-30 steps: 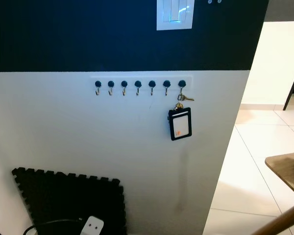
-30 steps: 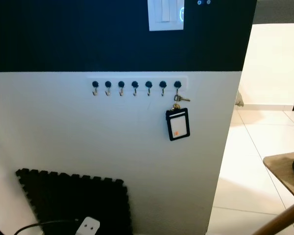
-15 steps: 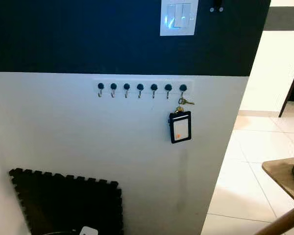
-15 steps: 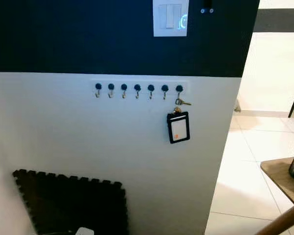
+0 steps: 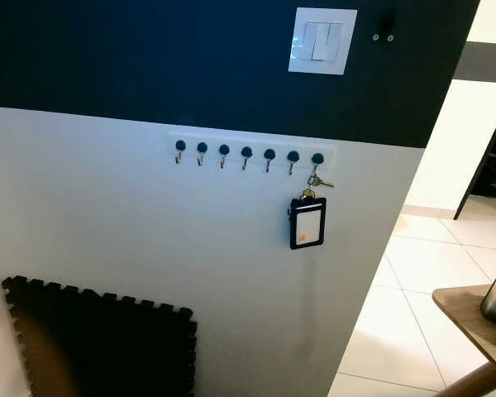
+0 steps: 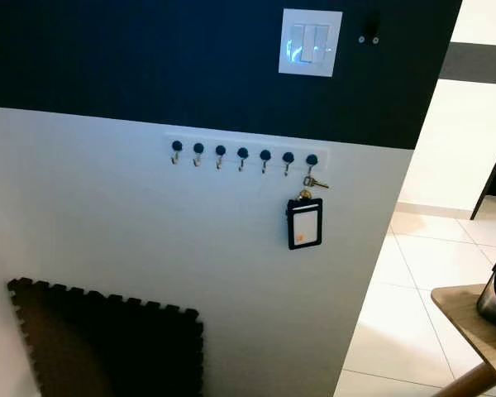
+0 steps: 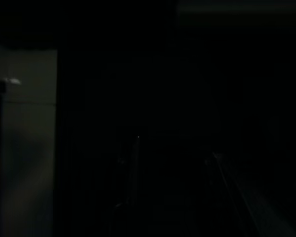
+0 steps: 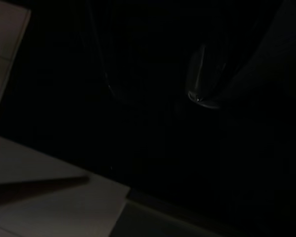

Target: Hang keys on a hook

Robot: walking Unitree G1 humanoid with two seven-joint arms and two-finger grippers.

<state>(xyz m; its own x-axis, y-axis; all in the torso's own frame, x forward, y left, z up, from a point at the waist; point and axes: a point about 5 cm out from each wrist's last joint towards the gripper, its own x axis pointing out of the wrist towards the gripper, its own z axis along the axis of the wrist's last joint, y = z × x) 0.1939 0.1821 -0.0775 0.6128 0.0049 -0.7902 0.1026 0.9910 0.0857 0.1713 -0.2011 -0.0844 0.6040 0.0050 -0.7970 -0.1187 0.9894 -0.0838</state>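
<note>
A white rail of several small dark-knobbed hooks is fixed to the white lower half of the wall. A bunch of keys hangs from the rightmost hook, and a black card holder with a white card dangles below them. The other hooks are bare. Both arms hang idle. Their wrist views are very dark, with faint outlines at most.
A white light switch sits on the dark upper wall. A black foam puzzle mat leans against the wall's foot at the left. The wall ends at the right, where pale floor tiles and a wooden table corner lie.
The camera has shifted and tilted, so the hooks and switch sit a little lower and to the right. The white plug at the bottom edge has left the picture. The keys hang as before.
</note>
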